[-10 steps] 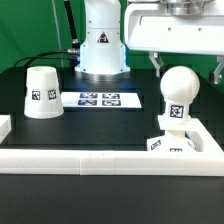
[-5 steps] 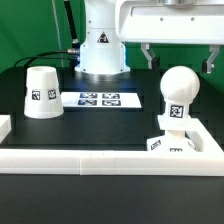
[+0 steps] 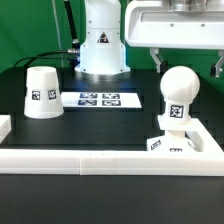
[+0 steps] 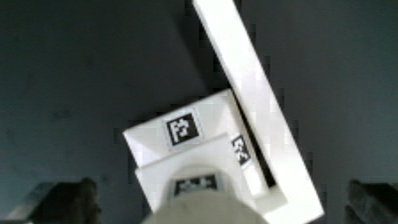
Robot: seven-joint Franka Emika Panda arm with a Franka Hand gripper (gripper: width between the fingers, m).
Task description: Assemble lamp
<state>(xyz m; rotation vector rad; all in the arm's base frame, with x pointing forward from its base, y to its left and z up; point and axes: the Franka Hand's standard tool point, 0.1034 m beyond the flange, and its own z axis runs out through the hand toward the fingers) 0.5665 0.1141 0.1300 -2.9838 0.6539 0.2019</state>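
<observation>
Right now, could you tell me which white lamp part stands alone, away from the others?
The shade, at the exterior view's left; the bulb sits on the base.

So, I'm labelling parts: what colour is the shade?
Matte white, with two black-and-white square tags; the shade shows best in the exterior view.

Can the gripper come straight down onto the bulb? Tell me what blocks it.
Probably yes. The gripper hangs open above the matte white ball-topped bulb, which stands upright in the small blocky square base. Nothing lies between them; the jaws stand one on each side of the ball. The white rim bar sits lower.
</observation>
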